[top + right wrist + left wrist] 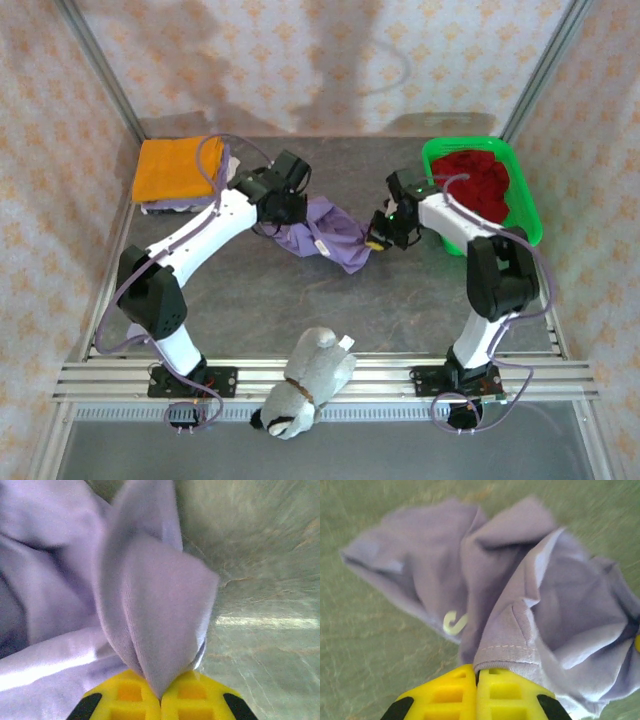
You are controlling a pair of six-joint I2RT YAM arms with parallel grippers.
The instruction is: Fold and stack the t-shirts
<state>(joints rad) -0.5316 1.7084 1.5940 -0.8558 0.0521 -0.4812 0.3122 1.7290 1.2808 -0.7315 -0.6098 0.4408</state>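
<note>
Enclosed work cell seen from above. The tabletop (400,300) is a dark grey, mottled sheet, bare across most of its middle. It is bounded on three sides by cream walls (330,60) printed with a small orange diamond motif and framed by slim metal posts (100,70). Soft shadows fall on the back wall. A ribbed aluminium rail (400,378) runs along the near edge and carries both arm bases; a grey-and-white plush toy (305,385) lies across it between them.

The lavender t-shirt (325,232) lies crumpled at the centre of the tabletop, between the two arms. The left arm (205,232) reaches its left end, where the left jaws are closed on a stitched hem. The right arm (455,225) reaches its right end, where the right jaws pinch a raised fold of the same cloth.

The orange t-shirt (172,170) lies folded flat in the far left corner. The dark red t-shirt (478,180) is heaped inside the green basket (530,215) at the far right.
</note>
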